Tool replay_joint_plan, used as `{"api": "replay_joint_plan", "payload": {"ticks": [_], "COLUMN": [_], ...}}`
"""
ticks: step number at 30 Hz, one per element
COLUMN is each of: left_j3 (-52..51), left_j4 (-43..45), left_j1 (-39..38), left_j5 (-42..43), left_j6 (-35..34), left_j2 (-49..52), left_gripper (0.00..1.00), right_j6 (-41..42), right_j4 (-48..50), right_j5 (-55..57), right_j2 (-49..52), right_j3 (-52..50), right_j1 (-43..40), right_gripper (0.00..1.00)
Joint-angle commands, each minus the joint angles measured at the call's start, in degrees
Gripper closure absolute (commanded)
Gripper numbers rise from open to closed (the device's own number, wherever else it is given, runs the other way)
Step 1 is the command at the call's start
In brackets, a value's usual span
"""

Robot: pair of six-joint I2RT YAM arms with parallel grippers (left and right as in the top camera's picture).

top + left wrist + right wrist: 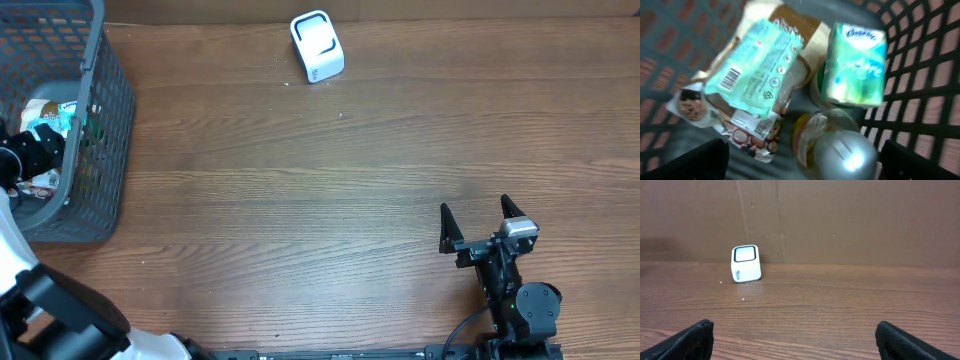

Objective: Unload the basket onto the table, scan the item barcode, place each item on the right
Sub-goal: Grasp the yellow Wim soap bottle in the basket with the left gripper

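Grey plastic mesh basket (105, 110) at the far left of the table (300, 220) holds all candidate items; none is out yet. Left wrist view, left to right: crumpled snack wrapper (747, 137) lowest, mint-green packet (760, 55) lying over it with its barcode (731, 79) face up, jar (840, 152) with a shiny metal lid, green tissue pack (856, 62) near the basket wall. View is blurred; small print unreadable.

Risks, as judged:
- Items overlap and touch. Closing on the packet could pinch the wrapper beneath too, so two things lift together.
- The packet looks like thin, slack film. Gripped at an edge it may fold or droop, and the barcode could crease or turn away from the scanner (317, 46), which stands well apart at the table's far edge, near centre.
- A grip placed over the barcode would hide it from the scanner window.
- The jar sits right under the jaws; a straight descent meets its smooth lid, which would likely slip.
- The mesh wall is close; spread jaws could catch on it.

Tools: left gripper (805, 147) hangs inside the basket, jaws wide apart, nothing between them, no visible contact. Right gripper (475, 208) sits at the table's right, jaws fully apart, empty, facing the scanner from well away.
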Motion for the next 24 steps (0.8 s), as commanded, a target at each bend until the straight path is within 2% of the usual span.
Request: {"api": "replay_joint_plan", "payload": {"ticks": [1, 9, 11, 14, 24], "left_j3": [1.03, 1.03, 1.03, 1.03, 1.03], "left_j4": [-0.11, 0.02, 0.11, 0.37, 0.96], "left_j1": [0.26, -0.24, -0.26, -0.31, -1.33], "left_j5": [2.73, 5.01, 5.03, 5.03, 4.94], "left_j6": [2.64, 3.69, 3.69, 3.67, 3.65], "left_j2": [2.73, 7.37, 7.91, 8.35, 8.44], "left_gripper": [0.02, 0.04, 0.07, 0.23, 0.31], "right_j6": [-0.37, -0.37, -0.37, -0.37, -0.37], "right_j4": [0.13, 0.13, 0.13, 0.13, 0.13], "right_j5": [0.55, 0.55, 0.55, 0.55, 0.57], "right_j2": [-0.52, -0.50, -0.52, -0.52, -0.50], "right_j3": [-0.61, -0.61, -0.61, -0.61, -0.61], "right_j1": [-0.17, -0.17, -0.17, -0.17, -0.17], "right_gripper": [0.00, 0.00, 0.00, 0.00, 0.00]}}
